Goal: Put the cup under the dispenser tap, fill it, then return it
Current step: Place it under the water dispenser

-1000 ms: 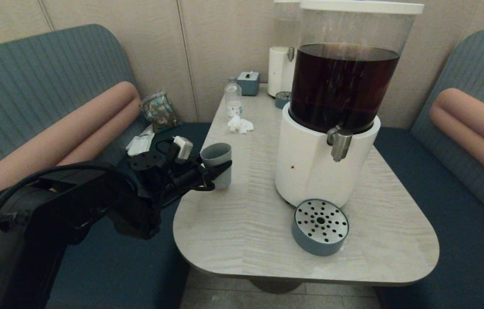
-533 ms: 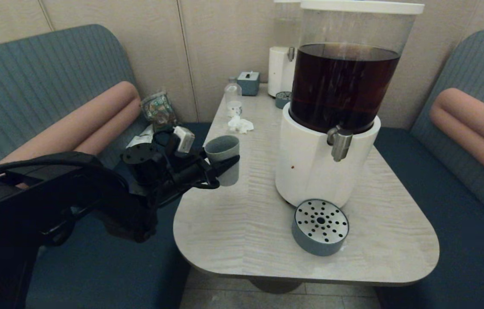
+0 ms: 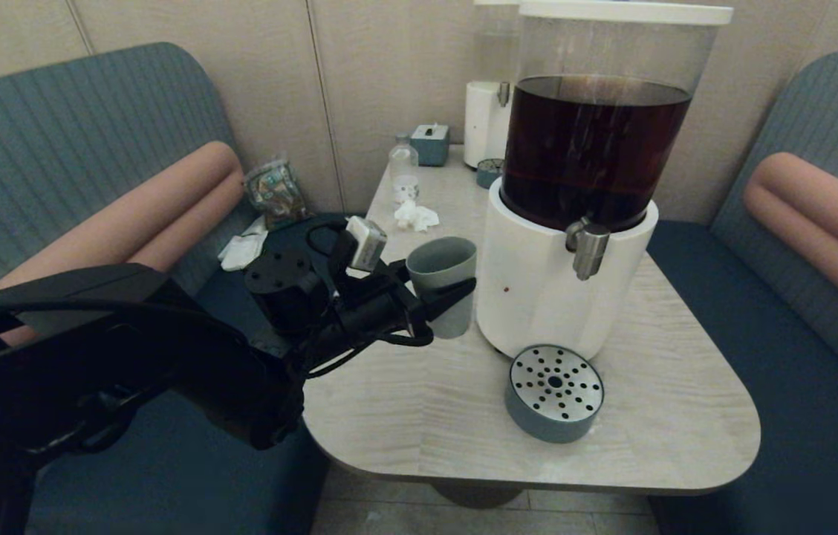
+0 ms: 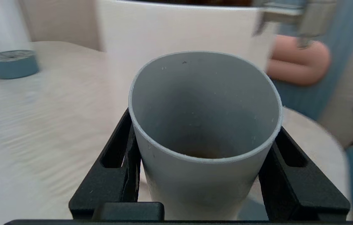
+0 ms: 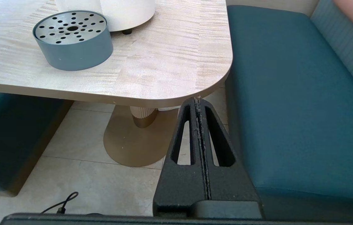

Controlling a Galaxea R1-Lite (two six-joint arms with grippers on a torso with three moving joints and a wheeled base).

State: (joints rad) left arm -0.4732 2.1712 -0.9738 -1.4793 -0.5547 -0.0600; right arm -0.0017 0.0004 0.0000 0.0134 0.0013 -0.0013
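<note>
The grey-blue cup (image 3: pixel 441 286) hangs upright just above the table, held from its near-left side by my left gripper (image 3: pixel 456 293), whose black fingers (image 4: pixel 117 156) are shut on its wall. In the left wrist view the cup (image 4: pixel 204 131) fills the middle, with only a dark trace at its bottom. It sits close to the left side of the dispenser's white base (image 3: pixel 538 290). The steel tap (image 3: pixel 588 249) sticks out to the right of the cup and higher. My right gripper (image 5: pixel 199 101) is parked low beside the table's near right corner, shut on nothing.
A round blue-grey drip tray with perforated metal top (image 3: pixel 554 392) stands in front of the dispenser, below the tap. At the back of the table are a clear bottle (image 3: pixel 403 172), crumpled tissue (image 3: pixel 415 215), a tissue box (image 3: pixel 430 143) and a smaller white dispenser (image 3: pixel 486 119).
My left arm has carried the cup to the right, from the table's left edge to just beside the dispenser's base. The right arm has not moved.
</note>
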